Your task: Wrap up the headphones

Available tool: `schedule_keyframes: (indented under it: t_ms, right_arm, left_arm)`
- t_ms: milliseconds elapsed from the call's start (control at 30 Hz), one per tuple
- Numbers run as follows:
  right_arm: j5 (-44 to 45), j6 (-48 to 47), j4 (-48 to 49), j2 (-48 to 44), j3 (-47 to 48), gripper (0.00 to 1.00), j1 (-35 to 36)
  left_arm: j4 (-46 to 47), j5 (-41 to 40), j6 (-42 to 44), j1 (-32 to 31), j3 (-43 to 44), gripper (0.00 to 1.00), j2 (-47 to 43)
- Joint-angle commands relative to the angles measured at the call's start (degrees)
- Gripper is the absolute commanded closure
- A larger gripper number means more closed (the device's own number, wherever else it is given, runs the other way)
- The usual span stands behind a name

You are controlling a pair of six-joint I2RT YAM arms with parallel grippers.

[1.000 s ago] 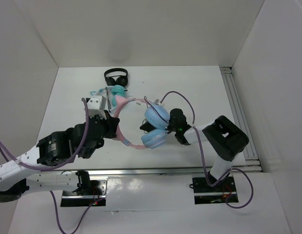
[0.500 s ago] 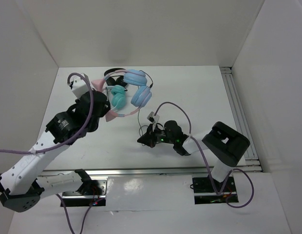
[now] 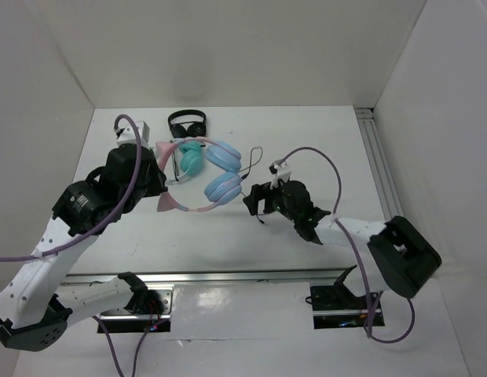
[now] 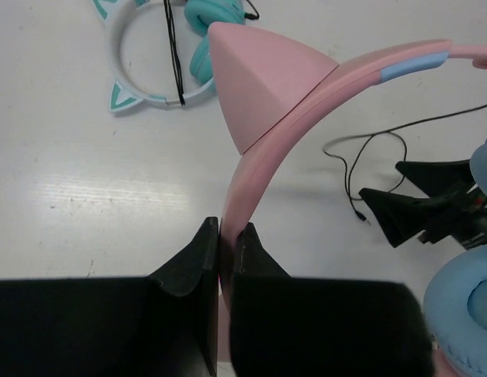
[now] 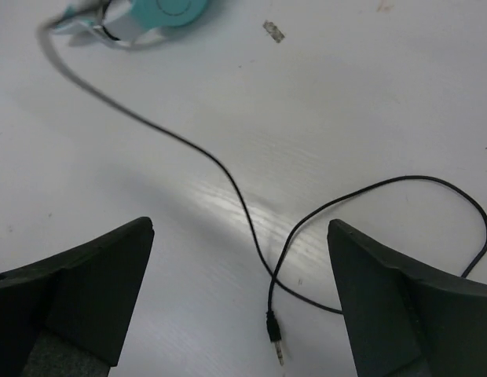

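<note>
1. L gripper (image 4: 225, 232): left part of table (image 3: 322, 141). Fingers pressed together, pinching pink band of headphones (image 3: 222, 186) edge-on, just beside one cat ear.

2. Headphones: left of table ctr, just right of L gripper. Band held up clear of table surface, arc open to the right. One pink cat ear at near end of band, other at far end. Two light-blue cups side by side, one farther, one nearer. Whether either cup touches table: cannot tell.

3. White-band teal pair (image 4: 149, 94): flat on table, far side. From above, teal cups show inside arc of pink band.

4. Small black pair (image 3: 187, 122): far edge of table, just beyond teal pair.

5. Cable (image 5: 228, 177): thin, black. Comes off cups, drops to table, lies in loose curves w/ one wide loop to the right. Plug (image 5: 272, 326) loose on table at cable end.

6. R gripper (image 5: 240, 228): right of headphones, near them, not touching. Fingers spread wide, nothing pinched. In wrist view, cable and plug lie on table btwn the two fingers.

7. Metal rail (image 3: 377, 173): along right edge of table.
</note>
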Motion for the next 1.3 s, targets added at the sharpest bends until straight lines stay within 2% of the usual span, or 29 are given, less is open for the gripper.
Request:
schedule_keyframes:
  t_ms: [0, 100, 233, 333, 700, 900, 933, 967, 1000, 1067, 1200, 1267]
  right_arm:
    - [-5.1, -3.7, 2.3, -11.7, -5.0, 0.0, -0.3]
    - [-13.3, -5.3, 4.5, -16.5, -6.6, 0.0, -2.9]
    - [-15.1, -5.3, 7.9, -17.7, -9.0, 0.0, -4.6]
    - [-19.4, -3.0, 16.0, -18.4, -10.9, 0.0, -6.4]
    - [-36.5, 2.9, 25.5, -8.5, -3.7, 0.06, -8.4]
    - [-42.1, 7.5, 29.8, -7.9, -3.7, 0.08, -10.0]
    - [-43.0, 7.5, 30.3, -7.9, -3.7, 0.11, -10.0]
    - [-43.0, 7.5, 28.9, -7.9, -3.2, 0.14, -10.0]
    - [-37.2, 6.7, 27.1, -10.2, -3.8, 0.14, -10.0]
    - [-35.2, 5.1, 26.3, -12.8, -5.6, 0.14, -9.4]
    - [-45.1, 3.5, 20.6, -12.9, -3.0, 0.13, -9.4]
    - [-45.8, 3.5, 20.0, -12.8, -3.0, 0.13, -8.9]
  left_arm:
    - [-3.9, 5.4, 1.6, 0.9, 3.6, 1.0, -2.8]
    - [-5.1, 8.1, 2.2, 1.5, 5.6, 1.0, -4.3]
    - [-7.4, 12.2, 2.2, 1.5, 6.4, 1.0, -4.8]
    - [-7.9, 12.8, 1.6, 1.5, 6.4, 1.0, -6.0]
    - [-8.5, 14.7, 0.0, 1.5, 5.4, 1.0, -7.1]
    - [-8.3, 14.7, 0.0, 1.5, 3.6, 1.0, -7.1]
    - [-8.3, 14.7, 0.0, 1.5, 3.6, 1.0, -7.1]
    - [-8.3, 14.7, 0.0, 1.5, 3.1, 1.0, -7.1]
    - [-7.8, 14.7, 0.0, 1.5, 3.1, 1.0, -7.1]
    - [-7.8, 14.7, 0.0, 1.5, 3.1, 1.0, -7.1]
    - [-6.7, 14.2, -0.6, 1.5, 2.6, 1.0, -6.6]
    - [-6.7, 14.7, -0.6, 1.5, 2.6, 1.0, -6.6]
